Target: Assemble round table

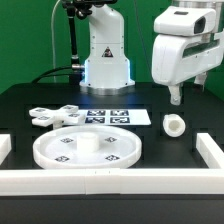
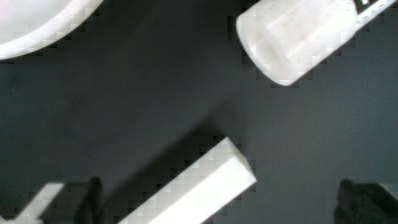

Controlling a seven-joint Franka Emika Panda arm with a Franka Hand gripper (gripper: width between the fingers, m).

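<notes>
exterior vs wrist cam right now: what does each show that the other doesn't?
Exterior only: the full layout. The round disc, cross base and marker board are all visible, and the gripper hangs above the leg without touching it.

Wrist only: a close-up of the fingertips spread wide, with nothing held between them.

Both: the black table and white pieces. In the wrist view the pieces are cropped and blurred (a curved edge, a rounded block, a straight bar), so I cannot tell for sure which part is which.

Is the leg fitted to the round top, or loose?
Loose. The leg rests on the table, apart from the round top, toward the exterior view's right.
</notes>
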